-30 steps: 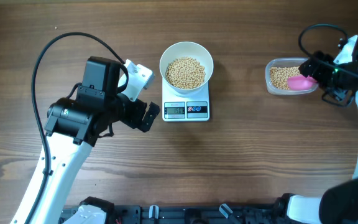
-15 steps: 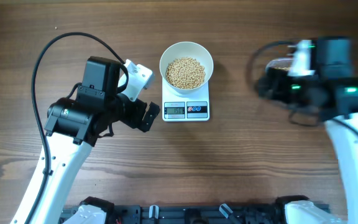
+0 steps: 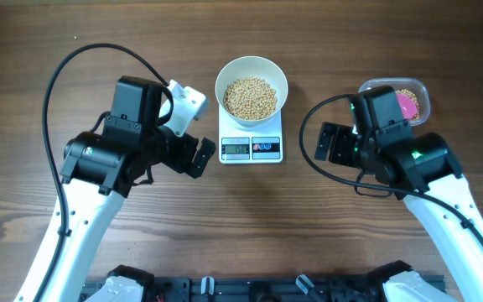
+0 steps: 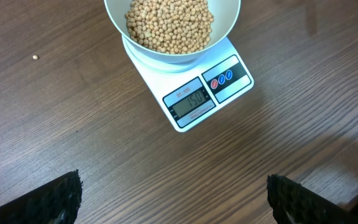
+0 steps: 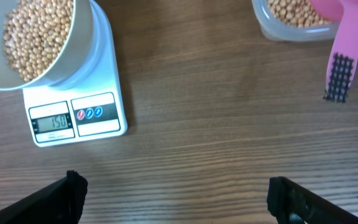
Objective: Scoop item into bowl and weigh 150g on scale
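Bowl [image 3: 219, 87] sat centred on the scale [image 3: 251, 149], so its whole load registered. Beans [image 3: 251, 97] heaped inside it, below the rim. The display [image 4: 190, 99] read 150, so the target looks met and the task near done.

Left pincer [image 4: 173, 200] hung wide and empty above the tabletop [image 3: 250, 218] left of the scale, wrist camera on the readout, probably parked clear so it wouldn't press on the platform. Right pincer [image 5: 179, 199] was also spread wide, holding nothing, near the scale's right side.

Pink scoop [image 5: 343, 34] lay with its head in the clear tub [image 5: 272, 28] and its handle over the edge, free of both pincers. Spare beans remained in the tub. One stray bean [image 4: 35, 57] lay on the wood, well apart from the bowl.
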